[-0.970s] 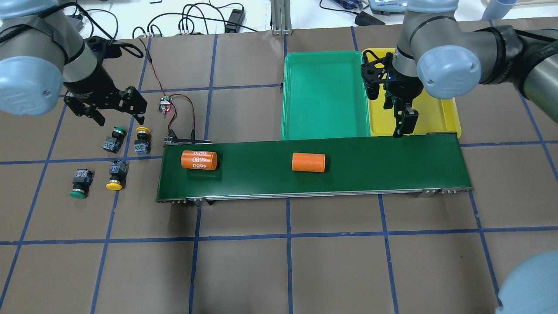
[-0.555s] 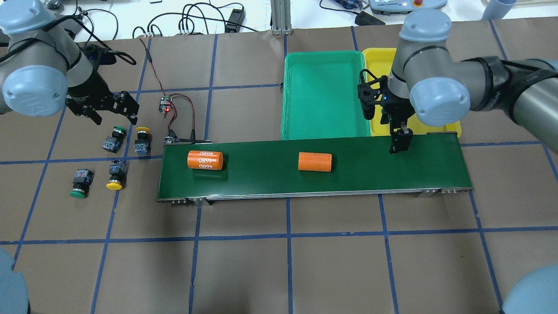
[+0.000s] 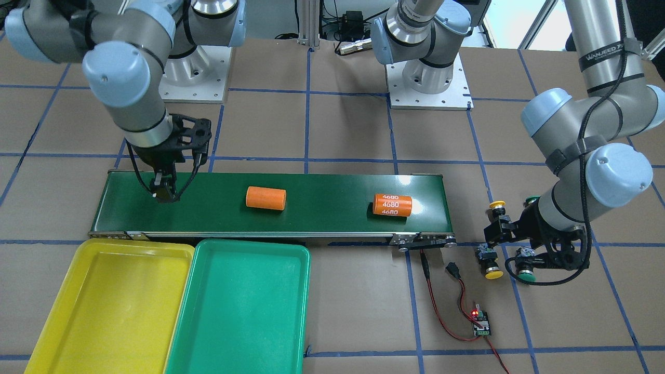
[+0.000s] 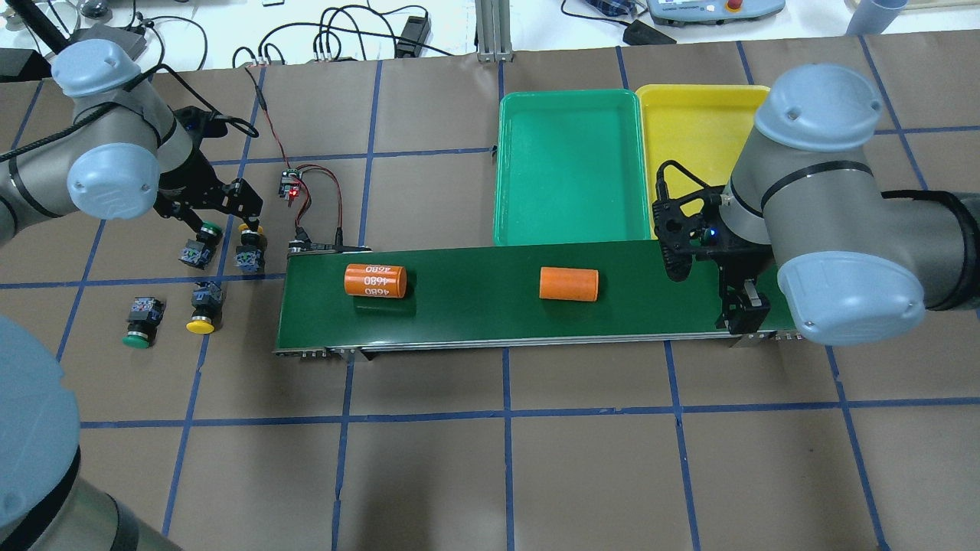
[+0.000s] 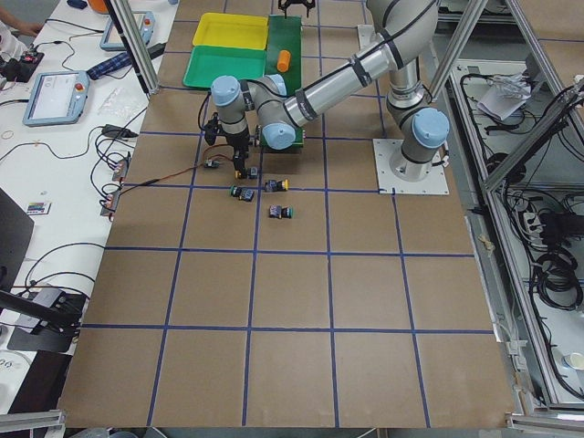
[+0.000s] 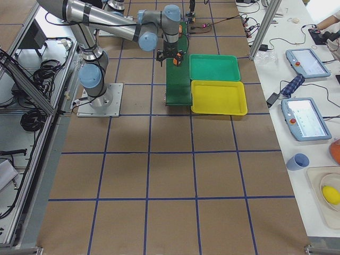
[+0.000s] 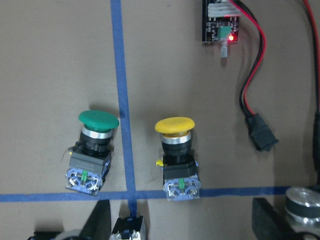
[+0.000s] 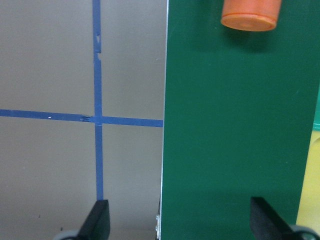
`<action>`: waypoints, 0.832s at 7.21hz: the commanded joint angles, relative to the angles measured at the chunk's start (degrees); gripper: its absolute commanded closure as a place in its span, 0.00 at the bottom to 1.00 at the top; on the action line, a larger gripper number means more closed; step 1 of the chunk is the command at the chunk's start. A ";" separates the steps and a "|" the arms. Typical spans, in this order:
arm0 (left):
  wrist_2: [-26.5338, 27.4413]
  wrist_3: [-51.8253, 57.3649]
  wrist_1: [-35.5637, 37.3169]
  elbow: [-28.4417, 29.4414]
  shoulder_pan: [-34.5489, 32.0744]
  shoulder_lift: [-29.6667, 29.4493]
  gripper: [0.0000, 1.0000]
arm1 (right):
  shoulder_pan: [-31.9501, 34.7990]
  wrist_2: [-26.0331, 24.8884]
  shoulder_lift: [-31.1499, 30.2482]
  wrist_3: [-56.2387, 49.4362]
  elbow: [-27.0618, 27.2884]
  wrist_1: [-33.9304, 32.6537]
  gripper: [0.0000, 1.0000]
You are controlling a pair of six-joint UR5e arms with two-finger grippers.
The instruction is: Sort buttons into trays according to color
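Observation:
Four buttons lie on the table left of the belt. The far green button point(image 4: 200, 246) point(image 7: 93, 150) and far yellow button point(image 4: 249, 251) point(image 7: 178, 156) lie side by side. The near green button point(image 4: 140, 319) and near yellow button point(image 4: 203, 310) lie closer to me. My left gripper point(image 4: 222, 216) point(image 7: 182, 225) is open and empty, low over the far pair. My right gripper point(image 4: 744, 306) point(image 8: 180, 225) is open and empty over the right end of the belt. The green tray point(image 4: 570, 164) and the yellow tray point(image 4: 693, 126) sit beyond the belt, both holding nothing.
A dark-green conveyor belt point(image 4: 475, 314) carries an orange cylinder marked 4680 point(image 4: 374, 281) and a plain orange cylinder point(image 4: 568, 284). A small circuit board point(image 4: 289, 186) with red and black wires lies just right of the far buttons.
My left gripper has come down closer to the far two buttons. My right gripper has moved from over the yellow tray to the belt's right end. Both orange cylinders have travelled right.

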 commanded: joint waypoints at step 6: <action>-2.82 0.40 0.86 0.02 1.40 -6.33 0.24 | -0.15 -0.58 11.81 0.27 -9.66 -3.32 0.00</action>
